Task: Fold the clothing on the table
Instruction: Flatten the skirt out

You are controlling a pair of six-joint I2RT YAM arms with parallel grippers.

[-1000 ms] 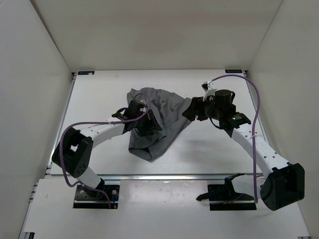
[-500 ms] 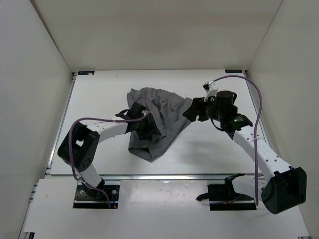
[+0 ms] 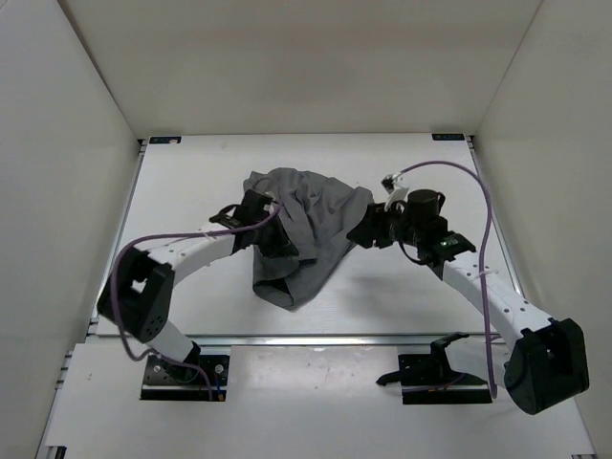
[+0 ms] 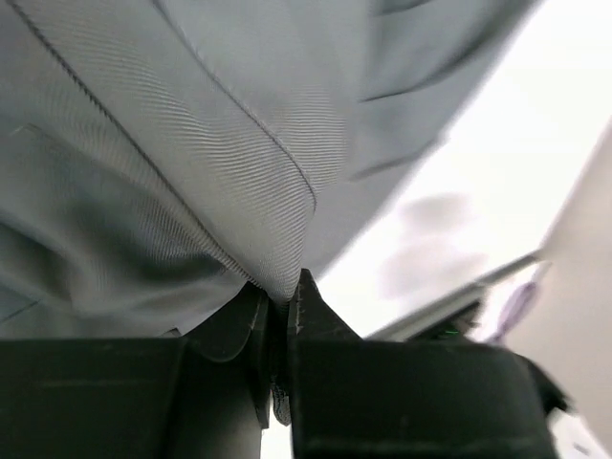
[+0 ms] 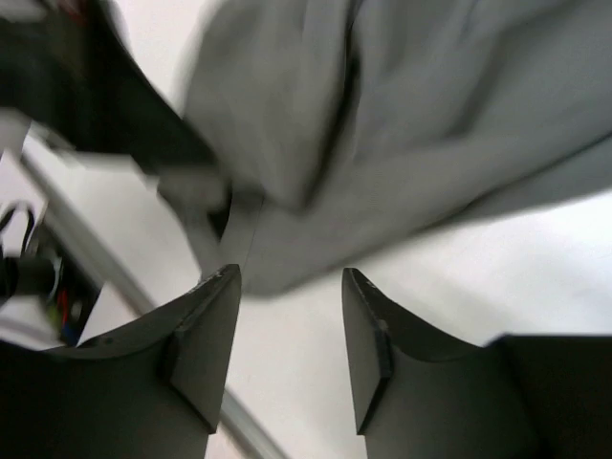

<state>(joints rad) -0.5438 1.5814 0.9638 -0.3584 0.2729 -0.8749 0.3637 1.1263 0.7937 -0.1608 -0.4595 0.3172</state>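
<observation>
Grey soft fabric, the clothing, lies in a crumpled heap near the middle of the white table, wider at the far side and narrowing to a folded end that points toward the metal rail at the near edge. The left gripper is at the left side of the heap. In the left wrist view its two black fingers stand almost together, and a thin fold of the clothing is pinched between their tips, so this gripper has hold of the garment. The right gripper is at the right edge of the heap, just beside the fabric. In the right wrist view its fingers are clearly apart, with only bare table showing in the gap between them. The clothing lies beyond the tips, so this gripper holds nothing. That view is blurred, and I cannot tell whether the fingertips touch the cloth. Both arms reach in from the near edge.
</observation>
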